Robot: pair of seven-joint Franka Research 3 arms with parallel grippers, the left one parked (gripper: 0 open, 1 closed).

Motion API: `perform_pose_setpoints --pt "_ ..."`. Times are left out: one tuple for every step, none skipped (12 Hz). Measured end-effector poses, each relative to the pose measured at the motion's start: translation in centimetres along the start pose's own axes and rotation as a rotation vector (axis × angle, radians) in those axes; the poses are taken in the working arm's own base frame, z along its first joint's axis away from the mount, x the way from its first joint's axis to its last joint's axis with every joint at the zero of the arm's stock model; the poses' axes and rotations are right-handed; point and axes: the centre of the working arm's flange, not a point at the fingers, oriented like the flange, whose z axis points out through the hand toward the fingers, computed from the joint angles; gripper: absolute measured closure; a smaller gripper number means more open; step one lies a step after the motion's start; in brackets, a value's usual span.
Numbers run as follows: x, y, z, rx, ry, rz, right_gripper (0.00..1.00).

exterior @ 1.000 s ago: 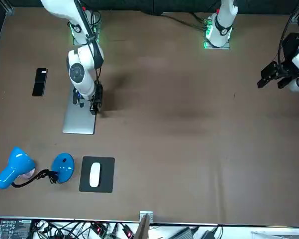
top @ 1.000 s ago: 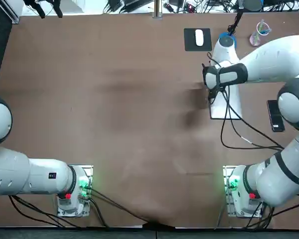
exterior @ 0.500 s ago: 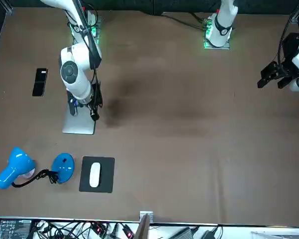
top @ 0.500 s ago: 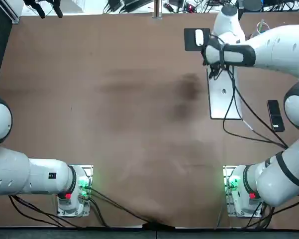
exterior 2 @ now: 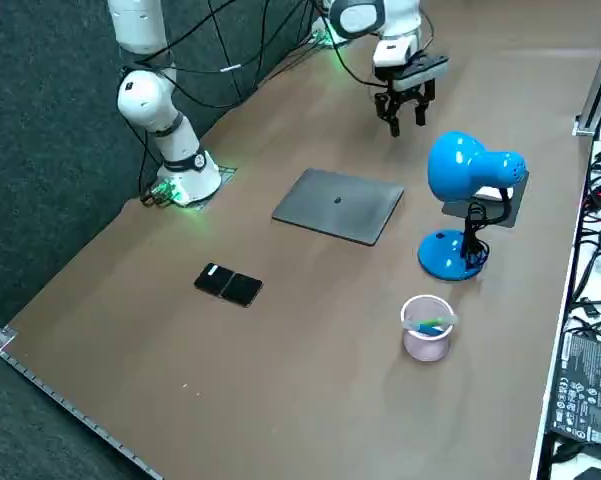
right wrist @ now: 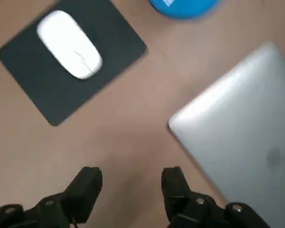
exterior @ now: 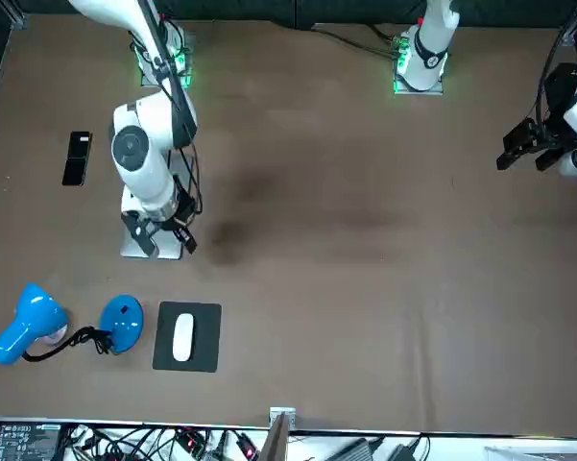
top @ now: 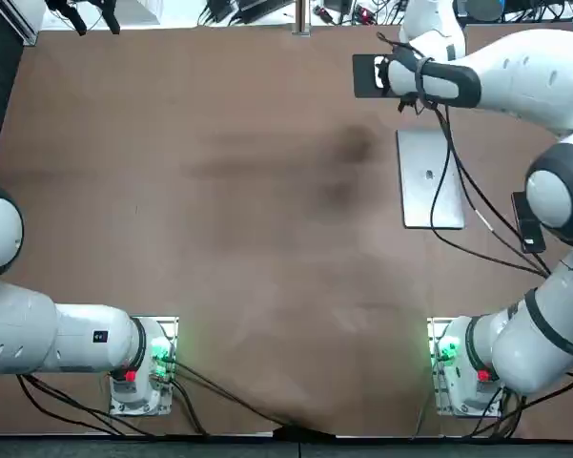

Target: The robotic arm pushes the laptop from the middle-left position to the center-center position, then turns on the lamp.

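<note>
The laptop [top: 430, 179] lies closed and flat on the worktop [top: 219, 200]. It seems to me well off the middle, toward the robot's right side, so I judge that the push toward the centre is not yet done. Its far corner is just beside the jaws, on the side of them that faces the robot's base and a little to the robot's right, and the jaws do not touch it. They are released over bare worktop, the two black fingers [right wrist: 87, 186] apart with nothing between them. To do the push well, I would bring the jaws around to the laptop's long edge on the robot's right. I would lower them beside this edge and press near its middle, slowly, so that the laptop slides straight and does not turn. Pressing at a corner will probably rotate it. On the other side of the jaws, away from the base, are the mouse pad [right wrist: 35, 92] with the white mouse [right wrist: 70, 43] and the round foot of the blue lamp [exterior 2: 467, 170], both near. Where the lamp's switch sits, I cannot tell.
</note>
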Motion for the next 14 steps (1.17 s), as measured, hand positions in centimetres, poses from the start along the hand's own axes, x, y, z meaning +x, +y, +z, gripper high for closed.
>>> perform_pose_setpoints --pt "0.4 -0.9 0.3 -0.015 0.042 -0.091 0.22" --pt "0.8 -1.7 0.8 -0.03 0.074 -0.173 0.33" --pt "1.1 -2.6 1.5 -0.043 0.094 -0.252 0.46" --pt "1.5 -3.4 2.2 -0.052 0.104 -0.335 0.47" --pt "2.2 -4.0 2.9 -0.059 0.109 -0.414 0.52" --pt "3.3 -4.1 3.6 -0.067 0.111 -0.482 0.62" --pt "4.7 -3.9 4.3 -0.077 0.111 -0.547 0.62" --pt "6.2 -3.3 4.8 -0.089 0.109 -0.623 0.68" --pt "8.4 -2.2 5.6 -0.108 0.099 -0.758 0.85" --pt "9.1 -1.7 6.0 -0.116 0.092 -0.801 0.87" --pt "9.7 -1.2 6.2 -0.122 0.087 -0.826 0.91" --pt "10.3 -0.7 6.5 -0.127 0.083 -0.848 0.92" --pt "11.0 -0.2 6.7 -0.131 0.079 -0.865 0.94" --pt "11.8 0.3 6.9 -0.134 0.078 -0.879 0.95"
